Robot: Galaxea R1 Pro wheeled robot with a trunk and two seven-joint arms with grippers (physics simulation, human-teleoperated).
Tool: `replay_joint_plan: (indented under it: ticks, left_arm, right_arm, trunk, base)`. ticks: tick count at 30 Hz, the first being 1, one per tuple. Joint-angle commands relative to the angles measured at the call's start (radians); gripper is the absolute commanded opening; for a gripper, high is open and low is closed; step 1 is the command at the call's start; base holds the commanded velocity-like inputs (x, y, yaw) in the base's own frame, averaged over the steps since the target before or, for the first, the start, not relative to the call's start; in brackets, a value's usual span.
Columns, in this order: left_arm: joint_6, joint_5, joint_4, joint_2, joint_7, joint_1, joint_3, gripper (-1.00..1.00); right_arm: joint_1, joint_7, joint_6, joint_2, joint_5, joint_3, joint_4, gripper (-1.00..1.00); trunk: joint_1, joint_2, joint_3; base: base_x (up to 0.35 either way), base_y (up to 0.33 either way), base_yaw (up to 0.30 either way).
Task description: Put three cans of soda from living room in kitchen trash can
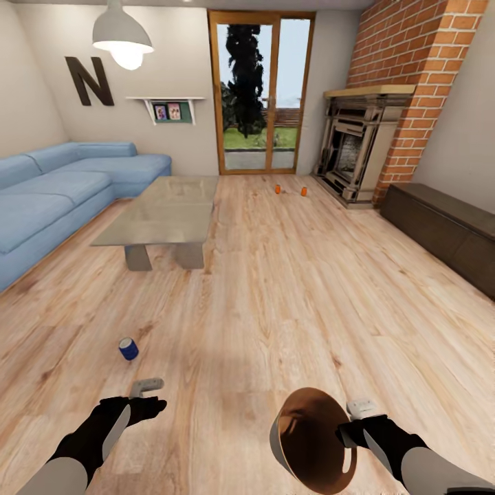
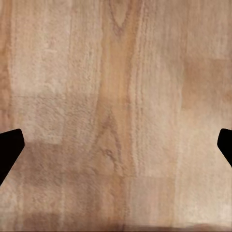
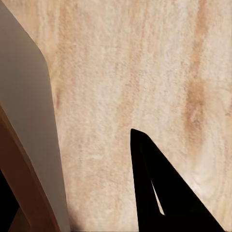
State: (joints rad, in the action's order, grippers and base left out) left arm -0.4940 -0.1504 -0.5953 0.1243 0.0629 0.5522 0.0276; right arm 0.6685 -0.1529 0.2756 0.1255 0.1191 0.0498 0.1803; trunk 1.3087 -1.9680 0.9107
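Two small orange cans of soda (image 1: 278, 189) (image 1: 303, 191) stand on the wood floor far ahead, near the brick fireplace (image 1: 357, 148) of the living room. The third is the blue can just ahead of my left hand. My right gripper (image 1: 347, 430) is shut on the rim of the trash can (image 1: 313, 440), which tilts with its brown inside facing me. Its grey wall (image 3: 29, 121) lies beside one black finger (image 3: 159, 188) in the right wrist view. My left gripper (image 1: 152, 395) hangs open over bare floor, with both fingertips (image 2: 9, 145) wide apart.
A small blue can (image 1: 128, 348) lies on the floor just ahead of my left hand. A glass coffee table (image 1: 165, 210) and blue sofa (image 1: 48, 199) stand at the left. A long dark bench (image 1: 447, 230) lines the right wall. Open floor runs down the middle.
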Motion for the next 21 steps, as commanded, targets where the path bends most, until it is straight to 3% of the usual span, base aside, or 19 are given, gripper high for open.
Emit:
replay_joint_plan:
  ticks: [1,8,21]
  left_arm:
    - [0.000,0.000,0.000,0.000,0.000,0.000,0.000,1.00]
    - [0.000,0.000,0.000,0.000,0.000,0.000,0.000,1.00]
    - [0.000,0.000,0.000,0.000,0.000,0.000,0.000,1.00]
  right_arm:
    - [0.000,-0.005,0.001,-0.001,-0.010,-0.007,0.001,-1.00]
    - [0.000,-0.006,0.000,-0.001,-0.010,-0.007,0.000,-1.00]
    - [-0.003,-0.008,0.000,-0.001,-0.009,-0.005,-0.005,-1.00]
  trunk:
    - [0.000,0.000,0.000]
    - [0.000,0.000,-0.001]
    - [0.000,0.000,-0.001]
  base:
    - [0.000,0.310,-0.210]
    - [0.000,0.310,-0.150]
    - [0.006,0.310,-0.013]
